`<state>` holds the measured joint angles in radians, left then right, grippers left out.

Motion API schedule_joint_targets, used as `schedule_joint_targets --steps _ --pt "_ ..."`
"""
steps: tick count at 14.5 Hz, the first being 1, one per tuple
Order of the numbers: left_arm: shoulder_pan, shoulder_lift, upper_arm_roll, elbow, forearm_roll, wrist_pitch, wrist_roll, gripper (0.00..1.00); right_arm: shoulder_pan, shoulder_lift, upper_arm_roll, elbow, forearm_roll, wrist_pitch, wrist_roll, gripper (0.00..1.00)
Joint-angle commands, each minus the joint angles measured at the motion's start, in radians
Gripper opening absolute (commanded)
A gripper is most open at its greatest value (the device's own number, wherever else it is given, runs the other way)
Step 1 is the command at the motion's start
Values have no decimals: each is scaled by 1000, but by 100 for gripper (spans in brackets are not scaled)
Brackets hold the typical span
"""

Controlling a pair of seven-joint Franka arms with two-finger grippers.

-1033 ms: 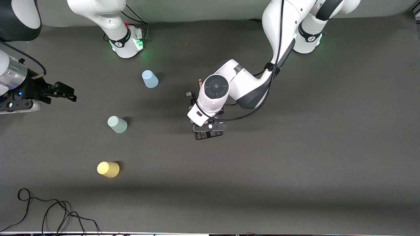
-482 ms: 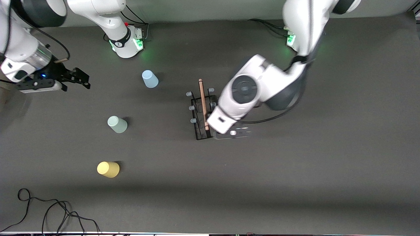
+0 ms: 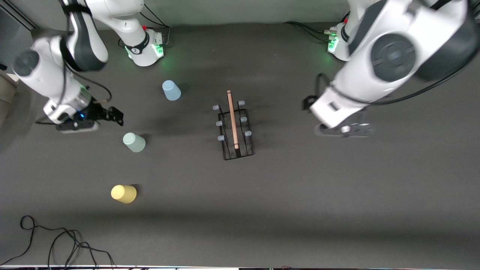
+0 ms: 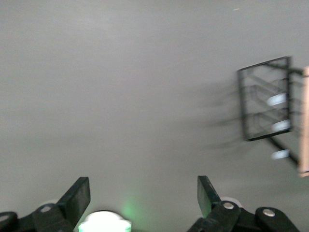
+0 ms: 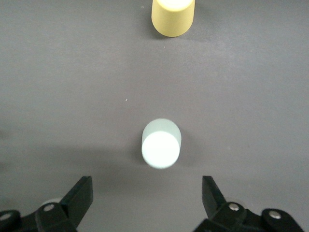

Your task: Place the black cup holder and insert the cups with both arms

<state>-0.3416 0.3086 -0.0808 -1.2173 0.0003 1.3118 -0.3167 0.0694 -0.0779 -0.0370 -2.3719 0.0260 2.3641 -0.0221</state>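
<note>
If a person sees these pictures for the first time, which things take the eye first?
The black cup holder stands alone at mid-table, its wooden rod on top. Three upturned cups sit toward the right arm's end: light blue, pale green, yellow nearest the camera. The open right gripper hangs beside the green one; the open left gripper is over bare table.

The left gripper [image 4: 144, 195] hangs over bare grey worktop [image 4: 120, 96], its two black jaws spread wide apart with nothing between them. Off to one edge of the view stands the black wire cup holder [image 4: 265, 99], blurred, with three pale-tipped pegs [image 4: 276, 99] showing and a strip of its light wooden rod handle [image 4: 304, 121].
</note>
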Motion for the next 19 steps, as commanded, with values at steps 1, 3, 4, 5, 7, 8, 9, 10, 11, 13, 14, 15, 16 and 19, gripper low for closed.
schedule_joint_targets --steps 1,3,4,5,7,8,9,10,11,13,14,15,16,19 --pt "93 -144 -5 -160 44 -3 170 99 9 111 -6 -23 17 151 16 100" --pt "180 -227 -5 -256 43 15 234 99 9 165 -6 -49 17 245 14 100" --pt "215 -261 -5 -304 43 32 238 99 9 188 -6 -64 17 285 14 100" --pt "246 -288 -5 -356 43 68 238 98 10 205 -6 -84 17 318 14 100" --pt "292 -328 -5 -468 44 168 240 98 9 237 -4 -96 17 342 14 100" --pt "305 -339 -4 -502 44 205 240 98 9 253 -6 -96 17 343 14 100" --pt "321 -341 -4 -504 44 207 240 98 9 260 -6 -96 17 342 16 100" --pt "331 -341 -4 -498 44 202 251 99 9 263 -6 -96 17 337 14 97" --pt "334 -342 0 -498 44 201 283 99 9 263 -6 -95 17 331 14 75" --pt "334 -336 16 -482 44 205 303 100 9 265 -6 -92 17 328 10 47" --pt "332 -330 16 -475 44 207 303 100 7 263 -6 -89 17 328 8 37" --pt "332 -329 16 -466 44 201 303 100 7 256 -6 -84 17 325 8 32" --pt "334 -329 18 -466 44 198 303 100 7 241 -6 -79 17 316 11 32" --pt "332 -329 16 -467 43 198 301 100 10 138 -1 17 17 111 18 32"
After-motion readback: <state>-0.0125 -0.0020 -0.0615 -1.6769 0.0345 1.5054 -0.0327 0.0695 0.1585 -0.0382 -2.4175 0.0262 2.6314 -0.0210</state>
